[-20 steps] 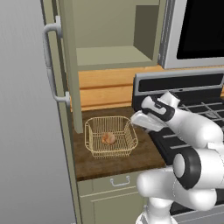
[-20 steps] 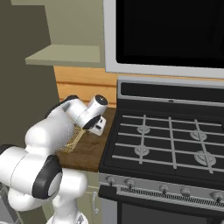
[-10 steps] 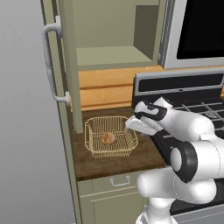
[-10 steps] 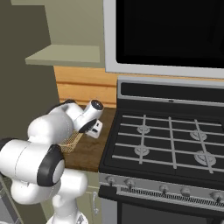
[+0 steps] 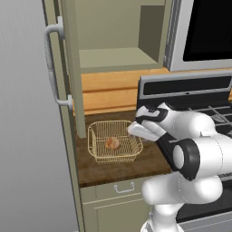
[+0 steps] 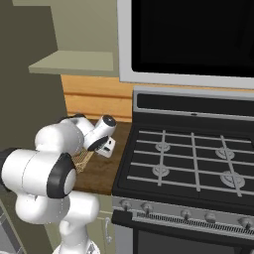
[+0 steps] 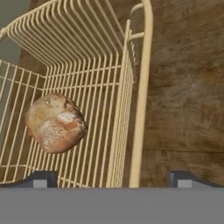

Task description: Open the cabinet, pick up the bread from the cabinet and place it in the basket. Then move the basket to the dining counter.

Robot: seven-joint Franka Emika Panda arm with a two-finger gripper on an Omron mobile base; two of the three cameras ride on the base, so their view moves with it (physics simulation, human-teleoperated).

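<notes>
Since moment ago, hand swung left and down to right rim of golden-tan wire-mesh basket; basket unmoved on dark wood bench. Small round golden-brown bread roll lies inside. Jaws wide apart, straddling rim, holding nothing. Risk: thin wire slips, basket tilts, roll tumbles out. White arm folded low, elbow forward.
</notes>
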